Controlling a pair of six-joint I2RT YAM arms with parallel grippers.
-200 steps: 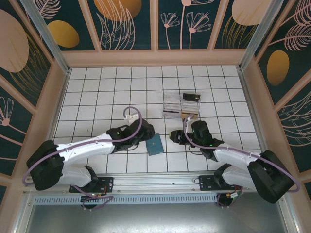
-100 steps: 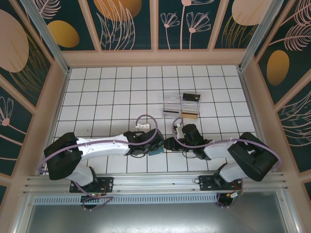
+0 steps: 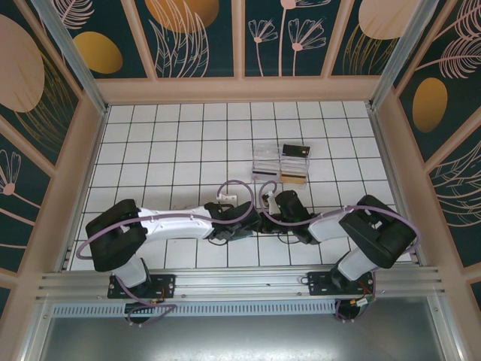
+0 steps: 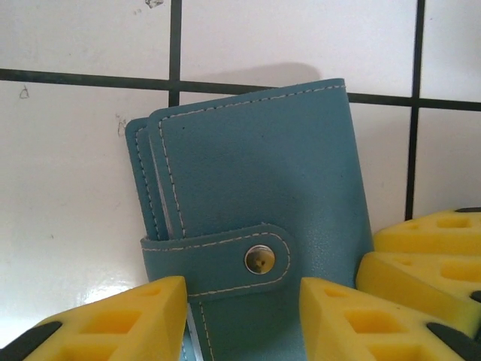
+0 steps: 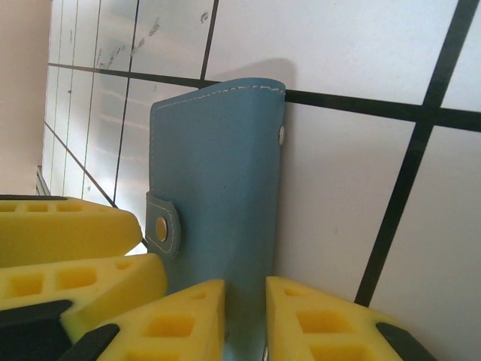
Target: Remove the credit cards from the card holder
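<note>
White tiled table (image 3: pixel 150 150) with dark grid lines, enclosed by teal floral wall panels (image 3: pixel 195 37). Both arms reach inward and meet at the front centre of the table, nearer the arm bases than the clear plastic box (image 3: pixel 269 158).

1. Card holder (image 4: pixel 255 180): slate-blue, folded shut, white stitching along the edges. The strap (image 4: pixel 225 259) crosses the front face and its metal snap (image 4: pixel 259 260) is fastened. The holder sits between the two gripper heads; a shadow falls on the tile beyond its far edge. No card shows outside it.

2. Left gripper (image 4: pixel 242 295): yellow fingers spread to a moderate gap, one at each side of the holder's near end. The holder's face is wider than the gap (the pads lie in front of it, and contact cannot be judged).

3. Right gripper (image 5: pixel 245 295): fingers narrow, with the near edge of the holder in the slot between them; they are not clamped on it. In the left wrist view these fingers (image 4: pixel 421 248) sit just beside the holder's right side.

4. Other items: a small black card (image 3: pixel 295 150) on the clear box, and a tan card (image 3: pixel 294 179) inside its near right end, all well apart from the holder.
</note>
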